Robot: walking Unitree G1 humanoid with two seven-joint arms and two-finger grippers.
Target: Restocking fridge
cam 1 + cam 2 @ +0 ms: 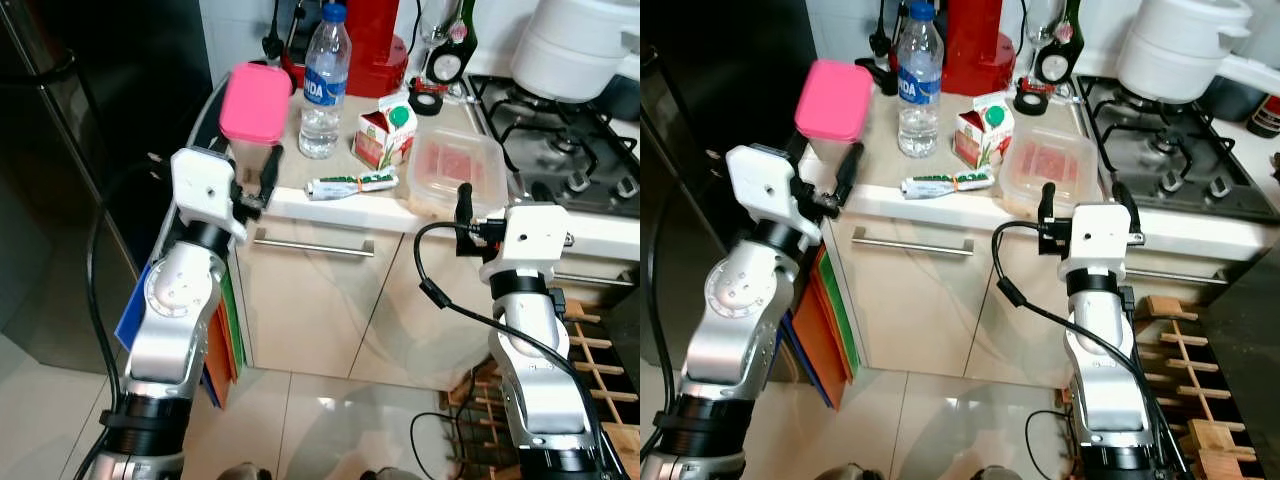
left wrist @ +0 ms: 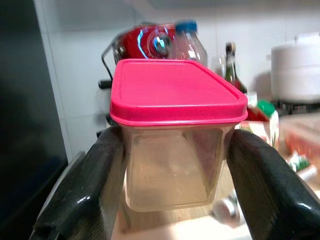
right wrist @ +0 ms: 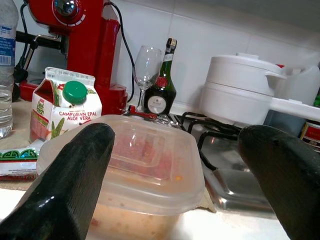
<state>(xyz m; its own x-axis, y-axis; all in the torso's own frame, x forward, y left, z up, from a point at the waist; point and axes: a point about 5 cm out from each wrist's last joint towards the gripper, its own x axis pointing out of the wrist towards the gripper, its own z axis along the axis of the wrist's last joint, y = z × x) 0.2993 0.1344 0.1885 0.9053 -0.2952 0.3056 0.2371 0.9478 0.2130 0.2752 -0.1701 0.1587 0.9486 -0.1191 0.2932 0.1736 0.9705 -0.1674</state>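
A clear tub with a pink lid [image 1: 255, 103] is held up over the counter's left end, by the fridge. My left gripper [image 1: 250, 168] is shut on it; in the left wrist view both black fingers [image 2: 85, 190] press the tub's [image 2: 172, 165] sides below the lid. A clear lidded container of reddish food [image 1: 455, 168] rests near the counter's front edge. Just in front of it, my right gripper [image 1: 1083, 203] stands open, its fingers [image 3: 70, 185] spread less wide than the container [image 3: 135, 170] and not touching it.
The dark fridge [image 1: 80, 150] stands shut at the left. On the counter are a water bottle [image 1: 323, 90], a juice carton [image 1: 385, 135], a tube [image 1: 350, 184] and a red appliance [image 1: 372, 40]. At the right are the gas hob [image 1: 560, 140] and a white pot [image 1: 580, 40]; a wooden rack [image 1: 590, 350] stands on the floor.
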